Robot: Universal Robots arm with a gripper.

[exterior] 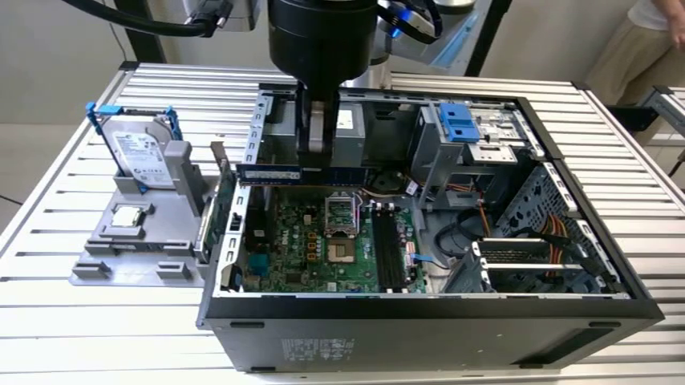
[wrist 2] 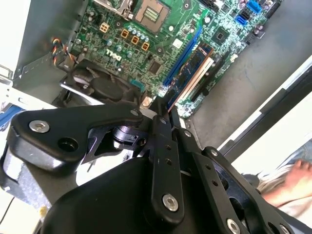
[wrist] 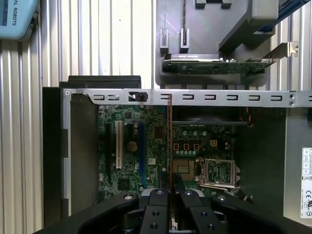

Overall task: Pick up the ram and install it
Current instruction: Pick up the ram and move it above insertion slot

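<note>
A robotics lab bench: an open desktop computer case (exterior: 428, 329) lies on a slatted aluminium table (exterior: 64, 337), a robot arm's gripper (exterior: 316, 163) holds the ram (exterior: 268, 172) over it, a grey parts fixture (exterior: 107, 269) sits at nine o'clock of the case, a person (exterior: 642, 56) stands at two o'clock.

A table (exterior: 64, 337) of ribbed, silvery metal slats spreads across the scene; the slats run in parallel lines and catch a soft, even light with no hard shadows; behind it, at the exterior view's left, stands a plain pale wall (exterior: 43, 48); below that lies a beige floor (exterior: 27, 152); at the exterior view's right shows the corner of a second slatted table (exterior: 669, 100).
</note>
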